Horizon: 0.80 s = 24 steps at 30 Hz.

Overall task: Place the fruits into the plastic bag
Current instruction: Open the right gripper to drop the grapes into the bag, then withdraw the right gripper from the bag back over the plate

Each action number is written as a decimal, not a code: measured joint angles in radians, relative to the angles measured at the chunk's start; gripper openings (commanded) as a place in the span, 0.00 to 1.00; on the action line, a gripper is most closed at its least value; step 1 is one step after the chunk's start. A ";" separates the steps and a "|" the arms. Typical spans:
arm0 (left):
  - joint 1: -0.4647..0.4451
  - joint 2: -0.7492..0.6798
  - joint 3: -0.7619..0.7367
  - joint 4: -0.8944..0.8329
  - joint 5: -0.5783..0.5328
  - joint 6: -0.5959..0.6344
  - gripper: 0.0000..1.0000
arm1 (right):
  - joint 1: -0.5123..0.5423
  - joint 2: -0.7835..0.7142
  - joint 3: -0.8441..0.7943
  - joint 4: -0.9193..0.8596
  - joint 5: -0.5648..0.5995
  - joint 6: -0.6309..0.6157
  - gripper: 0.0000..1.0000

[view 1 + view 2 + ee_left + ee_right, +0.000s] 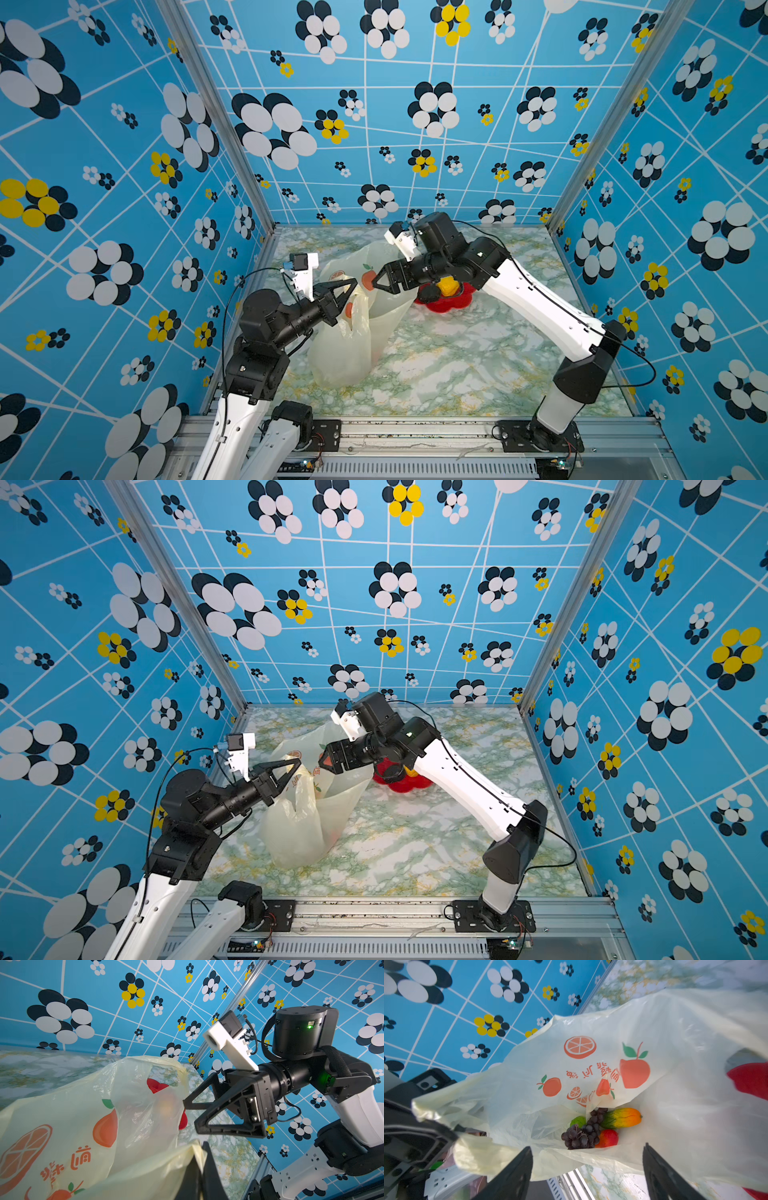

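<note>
Left pincer, nearer, is clamped on the plastic bag rim, holding it up from the table. Right pincer hangs above the bag mouth, jaws spread, empty. Inside lie grapes, a mango, a red fruit and a lime. Beyond, a red plate carries yellow and dark fruit.

Both arms are wearing white shells with chunky black joints. Thin black cables are running along them. The left gripper and right gripper are showing black, pointy, triangle-shaped fingers. A tiny green light is glowing.
</note>
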 measured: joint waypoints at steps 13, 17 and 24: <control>0.000 -0.002 0.000 0.000 -0.029 0.000 0.00 | -0.366 -0.168 -0.321 0.074 0.127 0.070 0.94; 0.000 -0.003 0.000 0.001 -0.030 0.000 0.00 | -0.425 -0.099 -0.390 0.075 0.121 0.080 0.93; 0.000 -0.010 0.000 -0.005 -0.030 0.016 0.00 | -0.448 0.060 -0.396 0.087 0.114 0.080 0.95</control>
